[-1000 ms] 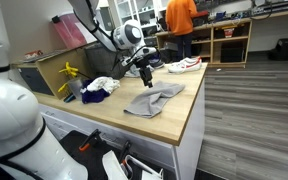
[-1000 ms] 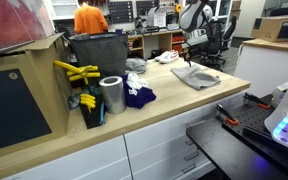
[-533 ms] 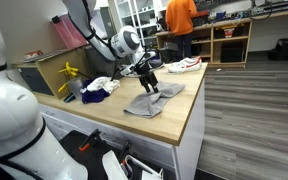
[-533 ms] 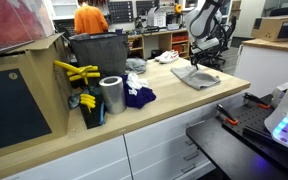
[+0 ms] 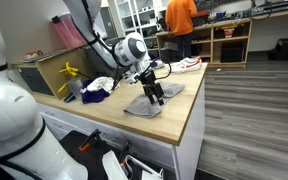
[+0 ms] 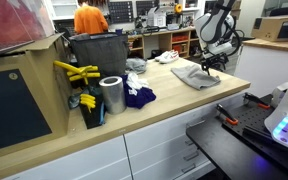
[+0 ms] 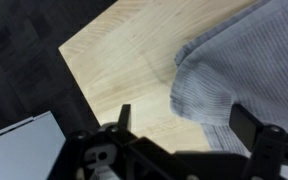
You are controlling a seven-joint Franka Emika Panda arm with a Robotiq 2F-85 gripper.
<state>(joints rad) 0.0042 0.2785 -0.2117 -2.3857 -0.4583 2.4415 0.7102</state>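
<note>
Above the grey cloth (image 5: 139, 106), which lies on the wooden counter (image 5: 104, 112), the gripper (image 5: 156, 94) hangs low. The wrist view shows its jaws spread, the cloth's folded edge between them. A second ago it hung above the cloth, farther back.

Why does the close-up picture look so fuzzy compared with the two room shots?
Wrist view: soft all over, the grey cloth and the hand's dark fingers smeared, likely because the camera sits so close. Both exterior views: sharper, evenly lit indoors, no strong glare; in an exterior view, the white rounded shape up front is out of focus.
</note>
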